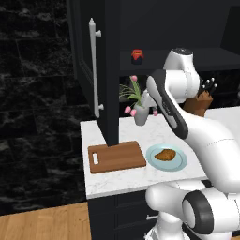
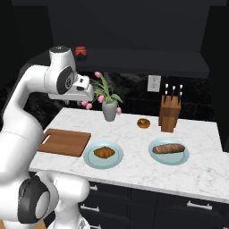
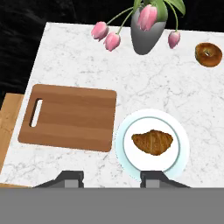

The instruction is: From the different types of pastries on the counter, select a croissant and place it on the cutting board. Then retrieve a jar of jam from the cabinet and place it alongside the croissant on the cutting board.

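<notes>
I read tool (image 3: 112,175) jaws apart, empty, high over counter (image 3: 78,48); croissant (image 3: 152,142) right of cutting board (image 3: 70,117), below, long axis left-right.

The cutting board (image 3: 70,118) lies bare on the counter (image 3: 78,65), open from above. Just beside its right edge sits a teal plate (image 3: 181,144) with the croissant (image 3: 152,142) on it, nothing above either. Behind them a vase of tulips (image 3: 146,26) leans over the back of the counter. In the left base view the open cabinet door (image 1: 91,70) stands over the board's far edge. On the shelf, the jam jar (image 2: 80,52) has free room on both sides.
</notes>
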Controlling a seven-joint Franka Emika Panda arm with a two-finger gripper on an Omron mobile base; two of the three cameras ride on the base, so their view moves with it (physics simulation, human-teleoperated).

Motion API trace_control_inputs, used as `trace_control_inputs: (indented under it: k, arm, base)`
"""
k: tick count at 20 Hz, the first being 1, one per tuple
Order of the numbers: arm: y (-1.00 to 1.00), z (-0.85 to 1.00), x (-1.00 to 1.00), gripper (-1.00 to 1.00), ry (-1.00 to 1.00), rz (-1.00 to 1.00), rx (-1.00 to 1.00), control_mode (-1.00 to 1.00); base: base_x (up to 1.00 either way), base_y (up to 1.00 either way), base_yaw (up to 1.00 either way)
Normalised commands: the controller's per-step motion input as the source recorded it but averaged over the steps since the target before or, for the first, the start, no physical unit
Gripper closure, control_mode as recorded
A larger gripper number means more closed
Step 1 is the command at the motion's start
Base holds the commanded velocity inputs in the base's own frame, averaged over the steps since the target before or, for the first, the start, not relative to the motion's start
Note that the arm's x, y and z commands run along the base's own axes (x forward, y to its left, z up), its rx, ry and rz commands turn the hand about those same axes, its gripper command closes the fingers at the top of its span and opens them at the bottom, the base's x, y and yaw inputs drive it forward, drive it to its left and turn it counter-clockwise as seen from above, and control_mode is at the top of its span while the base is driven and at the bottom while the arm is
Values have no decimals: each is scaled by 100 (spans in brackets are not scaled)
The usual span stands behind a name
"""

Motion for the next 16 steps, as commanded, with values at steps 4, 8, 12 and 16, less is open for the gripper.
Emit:
trace_control_inputs:
  k: [4, 8, 12, 16]
  arm:
    - [0, -4, -8, -100, -3, -3, 0, -100]
    - [0, -5, -19, -100, -11, -2, 0, -100]
    - [-1, -15, -12, -100, -7, -1, 0, -100]
    - [-8, -18, -4, -100, -2, -10, 0, -100]
  base:
    - [0, 0, 0]
    - [0, 0, 0]
    - [0, 0, 0]
    - [0, 0, 0]
